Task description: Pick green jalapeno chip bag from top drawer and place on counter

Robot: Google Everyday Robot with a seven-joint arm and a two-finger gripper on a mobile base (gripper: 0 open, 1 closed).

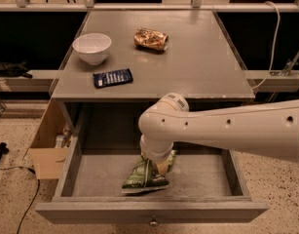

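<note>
The green jalapeno chip bag (138,177) lies bunched and tilted in the middle of the open top drawer (154,211), near its front. My gripper (159,166) reaches straight down from the big white arm and is shut on the bag's upper right part; the wrist hides the bag's top edge. The counter (202,62) is the grey tabletop above the drawer.
On the counter stand a white bowl (92,47), a flat dark blue packet (112,77) and a brown-gold can on its side. An open cardboard box (46,147) sits on the floor left of the drawer. A white cable (273,38) hangs at the right.
</note>
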